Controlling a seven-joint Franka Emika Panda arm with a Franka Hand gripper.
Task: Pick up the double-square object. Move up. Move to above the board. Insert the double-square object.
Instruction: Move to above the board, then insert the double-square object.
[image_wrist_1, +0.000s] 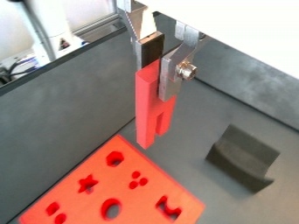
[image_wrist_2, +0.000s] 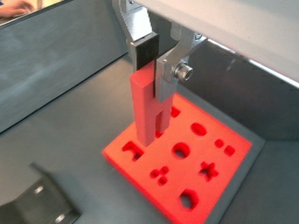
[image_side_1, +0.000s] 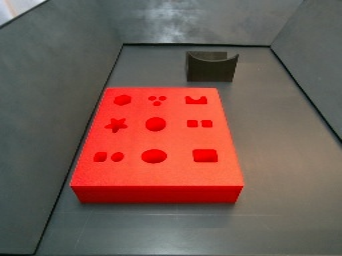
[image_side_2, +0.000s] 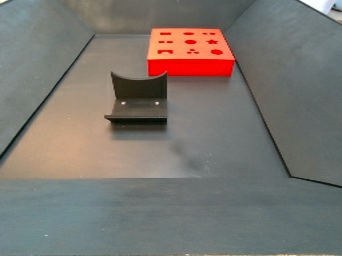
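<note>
My gripper (image_wrist_1: 156, 70) is shut on the double-square object (image_wrist_1: 153, 109), a tall narrow red peg that hangs upright between the silver fingers, also seen in a wrist view (image_wrist_2: 149, 105). It is held high in the air. The board (image_side_1: 158, 142), a flat red block with groups of shaped holes, lies on the dark floor; it shows below the peg in both wrist views (image_wrist_1: 111, 188) (image_wrist_2: 187, 157) and at the far end in a side view (image_side_2: 190, 50). The gripper and peg are out of view in both side views.
The fixture, a dark L-shaped bracket on a base plate, stands on the floor apart from the board (image_side_2: 135, 98), and also shows in other views (image_side_1: 211, 65) (image_wrist_1: 243, 156). Sloped dark walls (image_side_1: 54, 90) enclose the floor on all sides.
</note>
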